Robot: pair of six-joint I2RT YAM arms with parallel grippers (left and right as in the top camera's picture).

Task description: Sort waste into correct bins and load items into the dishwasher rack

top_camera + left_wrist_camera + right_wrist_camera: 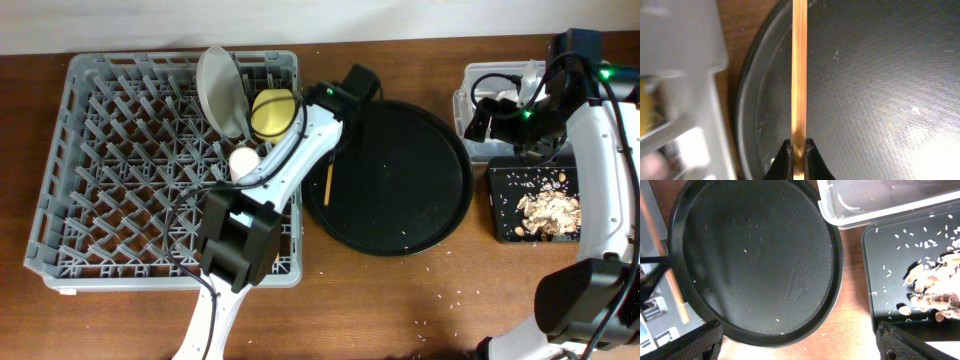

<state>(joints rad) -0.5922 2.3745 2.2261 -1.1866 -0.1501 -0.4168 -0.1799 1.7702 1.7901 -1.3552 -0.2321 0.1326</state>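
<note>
My left gripper (798, 147) is shut on a thin wooden chopstick (799, 75) and holds it over the left rim of the round black tray (880, 75). From overhead the chopstick (327, 185) hangs over the left part of that tray, beside the grey dishwasher rack (90, 180). The rack holds an upright grey-white plate (222, 90), a yellow bowl (272, 113) and a pale pinkish cup (243, 162). My right gripper (800, 342) is open and empty, above the clear tub (478, 92) and the black rectangular tray (505, 215), which holds tan food scraps (550, 208). The blue cup is out of view.
The large round black tray (390, 175) lies in the middle with a few crumbs on it. Crumbs are scattered on the wooden table in front (440, 310). In the right wrist view the tub (880, 200) and the scrap tray (875, 275) sit to the right of the round tray (755, 255).
</note>
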